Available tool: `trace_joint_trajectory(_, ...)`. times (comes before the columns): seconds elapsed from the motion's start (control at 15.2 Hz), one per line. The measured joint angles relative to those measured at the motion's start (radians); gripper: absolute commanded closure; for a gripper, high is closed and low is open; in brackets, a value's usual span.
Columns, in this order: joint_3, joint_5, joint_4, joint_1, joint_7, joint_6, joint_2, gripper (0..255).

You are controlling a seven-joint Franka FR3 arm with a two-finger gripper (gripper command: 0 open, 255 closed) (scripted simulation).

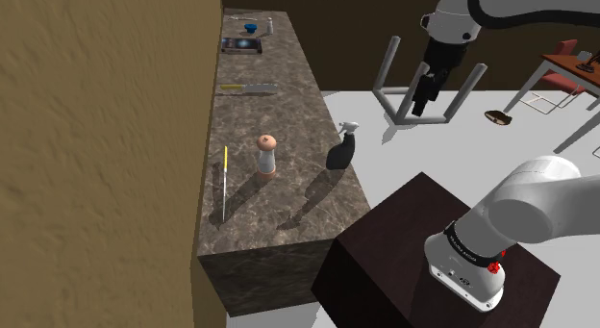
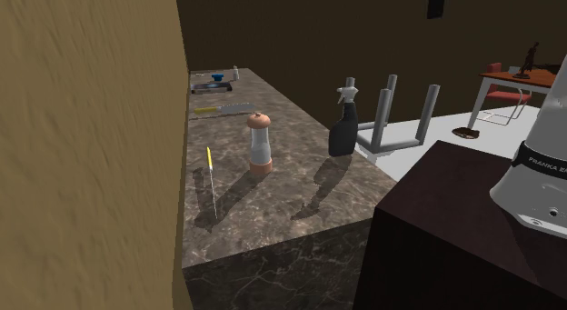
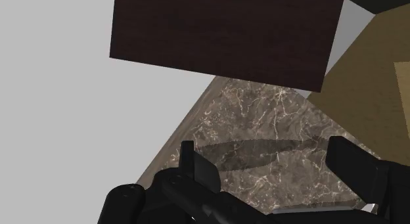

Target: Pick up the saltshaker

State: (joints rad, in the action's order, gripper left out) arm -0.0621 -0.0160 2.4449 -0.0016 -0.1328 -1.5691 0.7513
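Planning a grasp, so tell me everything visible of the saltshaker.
The saltshaker is mill-shaped: rounded salmon cap, pale greyish body, salmon base. It stands upright on the marbled countertop, between a thin yellow stick and a black spray bottle, apart from both. Only the countertop touches it.

The white arm (image 1: 527,196) rises from its base at the shoulder view's lower right, leaves the picture, and comes back in along the top right. From there the black claw (image 1: 421,105) hangs pointing down, its two fingers (image 3: 349,162) apart and clasping nothing.
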Motion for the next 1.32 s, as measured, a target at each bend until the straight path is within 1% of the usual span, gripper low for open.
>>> trace_joint_trajectory(0.13,-0.004,0.001,-0.002,0.001,0.003,-0.012,-0.014,0)
trace_joint_trajectory(0.33,-0.035,0.014,-0.027,0.011,0.032,-0.072,-0.106,0)
trace_joint_trajectory(0.46,-0.058,0.020,-0.056,0.016,0.055,-0.121,-0.186,0)
trace_joint_trajectory(0.79,-0.118,0.024,-0.135,0.031,0.118,-0.211,-0.365,0)
trace_joint_trajectory(1.19,-0.174,-0.008,-0.266,0.045,0.193,-0.294,-0.595,0)
trace_joint_trajectory(1.32,-0.190,-0.028,-0.338,0.052,0.222,-0.303,-0.683,0)
